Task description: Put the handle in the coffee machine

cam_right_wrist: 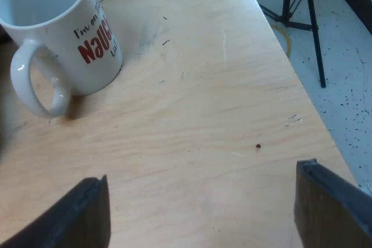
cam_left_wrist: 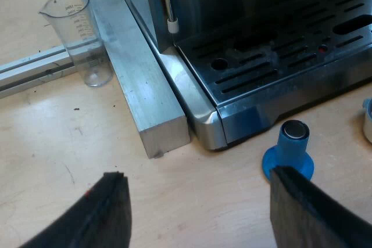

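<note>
The left gripper [cam_left_wrist: 197, 175] hovered low over the worktop [cam_left_wrist: 70, 143], its fingers spread wide and empty. It faced the espresso machine [cam_left_wrist: 273, 68], with the blue tamper [cam_left_wrist: 289, 152] standing close by the machine's front. The right gripper [cam_right_wrist: 202, 172], fingers likewise parted on nothing, hung near the mug [cam_right_wrist: 58, 33]. Where the handle lay I could not tell; finding it first, then gripping it level, seemed wise.
</note>
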